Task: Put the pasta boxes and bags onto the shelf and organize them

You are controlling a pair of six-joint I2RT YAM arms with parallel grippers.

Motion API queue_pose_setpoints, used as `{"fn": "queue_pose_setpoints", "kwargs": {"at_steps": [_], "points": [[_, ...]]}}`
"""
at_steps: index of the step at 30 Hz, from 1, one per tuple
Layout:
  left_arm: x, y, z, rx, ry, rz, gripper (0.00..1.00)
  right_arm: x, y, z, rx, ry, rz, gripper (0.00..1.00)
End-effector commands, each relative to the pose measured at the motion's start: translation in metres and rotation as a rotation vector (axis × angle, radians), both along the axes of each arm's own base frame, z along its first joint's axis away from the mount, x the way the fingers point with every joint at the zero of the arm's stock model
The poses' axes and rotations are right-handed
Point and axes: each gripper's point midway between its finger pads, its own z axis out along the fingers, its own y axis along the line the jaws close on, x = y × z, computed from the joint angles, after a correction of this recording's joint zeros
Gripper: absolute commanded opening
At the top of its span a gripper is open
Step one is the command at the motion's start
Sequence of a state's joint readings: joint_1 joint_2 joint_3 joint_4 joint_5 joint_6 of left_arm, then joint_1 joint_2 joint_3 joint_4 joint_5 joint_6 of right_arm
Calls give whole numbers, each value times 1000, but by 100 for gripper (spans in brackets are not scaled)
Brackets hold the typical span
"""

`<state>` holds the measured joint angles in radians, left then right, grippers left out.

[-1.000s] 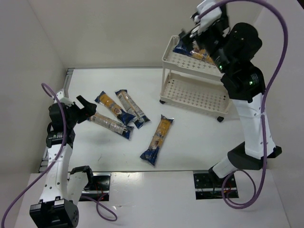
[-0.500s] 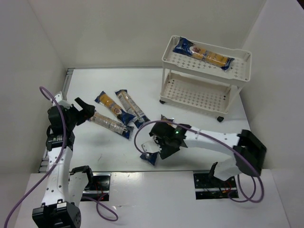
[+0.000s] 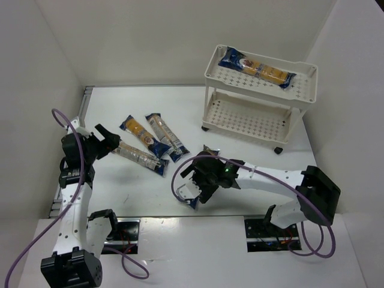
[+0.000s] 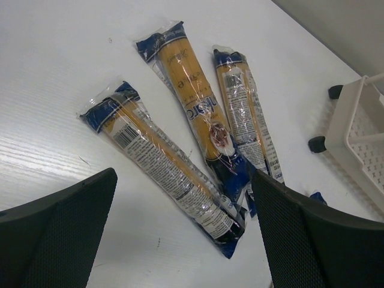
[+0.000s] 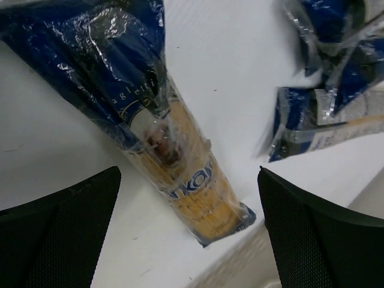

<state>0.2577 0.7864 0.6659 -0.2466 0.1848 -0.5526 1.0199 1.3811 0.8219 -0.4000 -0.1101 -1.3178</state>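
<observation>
Picking up next pack. Right gripper (image 5: 189, 216) wide open, empty, poised astride lone pack (image 5: 174, 162) near front of table (image 3: 252, 162). Left gripper (image 3: 107, 138) wide too, above 3 packs (image 4: 198, 108). 1 pack (image 3: 257, 67) lying on shelf (image 3: 312, 72) top tier. Next: lower, clamp mid-pack, carry to shelf.

Top external: fixed high behind arm bases (image 3: 66, 267), tilted down; whole worktop (image 3: 180, 102) and shelf (image 3: 240, 114) covered from afar. Left wrist: low, oblique, near three packs (image 4: 198, 114); shelf corner caught at right edge. Right wrist: very near, aimed down on single pack (image 5: 180, 174). Shared: three packs seen in top external and left wrist views.
</observation>
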Motion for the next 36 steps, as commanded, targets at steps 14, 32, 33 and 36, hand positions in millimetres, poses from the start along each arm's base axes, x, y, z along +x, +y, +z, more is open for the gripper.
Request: {"fn": "queue_pose_setpoints", "kwargs": {"at_steps": [14, 32, 33, 36], "points": [[9, 8, 2, 25, -13, 17, 100, 43, 13, -45, -91, 62, 103, 100], [11, 22, 7, 40, -37, 65, 100, 21, 27, -4, -31, 324, -216, 0], [11, 22, 7, 40, -37, 65, 100, 24, 38, 20, 30, 334, -244, 0], [11, 21, 8, 33, -47, 70, 100, 24, 47, 72, 171, 378, -372, 0]]}}
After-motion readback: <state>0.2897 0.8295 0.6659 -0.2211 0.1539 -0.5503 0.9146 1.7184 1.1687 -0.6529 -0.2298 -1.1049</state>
